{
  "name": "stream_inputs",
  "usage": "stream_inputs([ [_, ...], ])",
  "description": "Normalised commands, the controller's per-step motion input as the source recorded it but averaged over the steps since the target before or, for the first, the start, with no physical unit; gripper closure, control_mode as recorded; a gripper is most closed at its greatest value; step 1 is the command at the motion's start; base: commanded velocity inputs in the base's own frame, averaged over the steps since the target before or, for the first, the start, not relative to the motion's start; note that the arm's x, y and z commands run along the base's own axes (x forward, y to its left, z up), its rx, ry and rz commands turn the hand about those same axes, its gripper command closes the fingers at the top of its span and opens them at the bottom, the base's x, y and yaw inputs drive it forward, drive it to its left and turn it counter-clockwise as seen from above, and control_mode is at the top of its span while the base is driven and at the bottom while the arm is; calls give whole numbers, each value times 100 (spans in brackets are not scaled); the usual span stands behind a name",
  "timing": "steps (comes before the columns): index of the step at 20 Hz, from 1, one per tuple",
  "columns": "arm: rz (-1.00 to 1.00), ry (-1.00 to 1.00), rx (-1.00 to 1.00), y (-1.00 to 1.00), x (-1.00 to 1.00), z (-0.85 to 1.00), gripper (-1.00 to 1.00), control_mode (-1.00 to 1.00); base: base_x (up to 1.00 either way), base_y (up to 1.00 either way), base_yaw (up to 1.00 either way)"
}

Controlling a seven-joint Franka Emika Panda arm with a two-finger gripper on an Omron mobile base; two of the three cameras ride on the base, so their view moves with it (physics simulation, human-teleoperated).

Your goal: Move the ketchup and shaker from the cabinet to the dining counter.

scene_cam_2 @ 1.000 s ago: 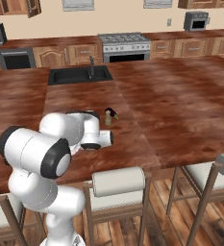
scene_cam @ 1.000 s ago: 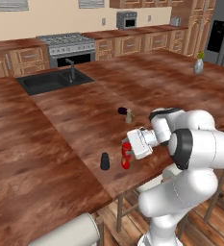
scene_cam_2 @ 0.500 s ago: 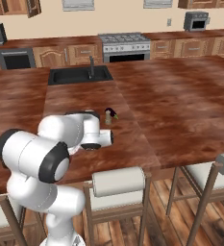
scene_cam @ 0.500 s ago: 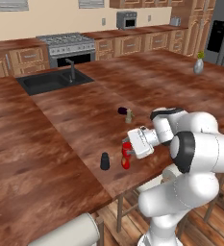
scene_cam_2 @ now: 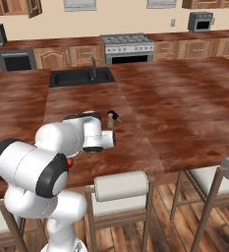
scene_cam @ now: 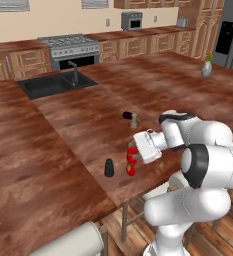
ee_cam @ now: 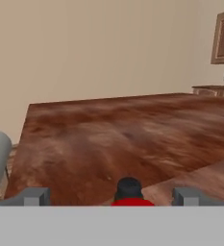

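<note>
Hand view: the gripper [ee_cam: 111, 197] stands wide open, gripping nothing; its two grey fingertips [ee_cam: 35, 196] sit far apart, with the red top of the ketchup [ee_cam: 131, 202] low between them and touching neither. The black shaker [ee_cam: 128, 187] stands just behind the ketchup.

Left base view: the gripper [scene_cam: 134, 153] is level with the ketchup [scene_cam: 131, 163], which stands upright on the dining counter [scene_cam: 58, 135] near its front edge. The shaker [scene_cam: 108, 168] is upright just beside the ketchup, on the side away from the arm, apart from it. A small tan bottle [scene_cam: 133, 118] stands beyond the ketchup, toward the sink [scene_cam: 55, 84].

Right base view: wall cabinet [scene_cam_2: 17, 7] doors hang above the far counter, well away from the ketchup. Contents cannot be told.
</note>
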Motion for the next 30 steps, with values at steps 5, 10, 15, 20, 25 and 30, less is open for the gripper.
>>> stream_inputs([
  [5,0,0,0,0,-16,25,-100,-100,0,0,0],
  [10,-1,-2,-2,0,-30,26,-100,-100,0,0,0],
  [15,-15,-2,-6,0,-40,24,-100,-100,0,0,0],
  [20,-24,0,-3,-2,-47,25,-100,-100,0,0,0],
  [25,-31,0,-7,0,-41,26,-100,-100,0,0,0],
  [30,-21,16,0,0,-36,40,-100,-100,0,0,0],
])
